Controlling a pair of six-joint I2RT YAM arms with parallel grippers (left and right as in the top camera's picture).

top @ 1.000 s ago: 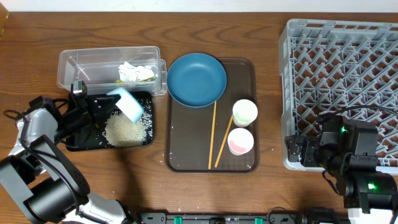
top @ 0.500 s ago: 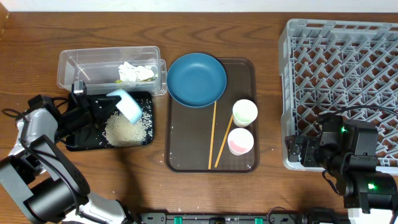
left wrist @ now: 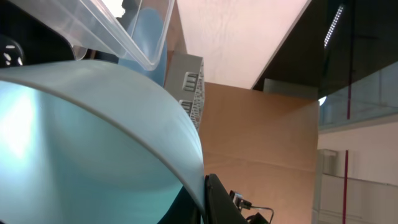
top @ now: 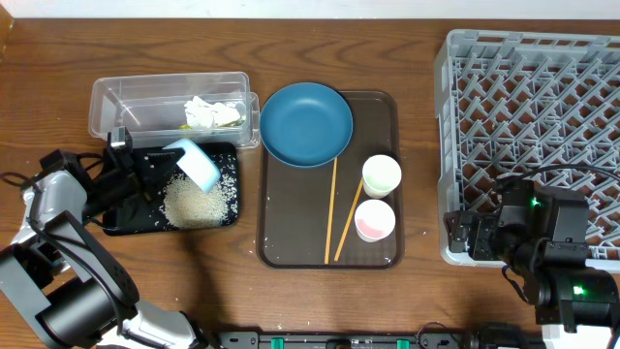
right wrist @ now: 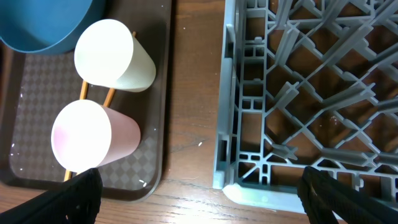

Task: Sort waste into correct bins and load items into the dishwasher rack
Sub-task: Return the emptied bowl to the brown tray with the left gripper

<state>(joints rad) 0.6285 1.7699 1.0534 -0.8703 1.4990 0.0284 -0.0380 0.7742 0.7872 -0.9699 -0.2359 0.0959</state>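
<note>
Left pincer (top: 163,165) clamped on the rim of the light blue bowl (top: 198,163); the bowl is tipped on its side over the black tray (top: 121,229), with rice (top: 194,202) heaped just below it. Clear tub (top: 111,102) sits just behind the tray. Rack (top: 533,87) lies well off to the right, beyond the brown tray (top: 291,228). Right pincer (top: 455,236) gapes wide, empty, at the rack's near-left corner. Judgement: a long rightward carry or a hand-over; the right arm is nearer the rack.
</note>
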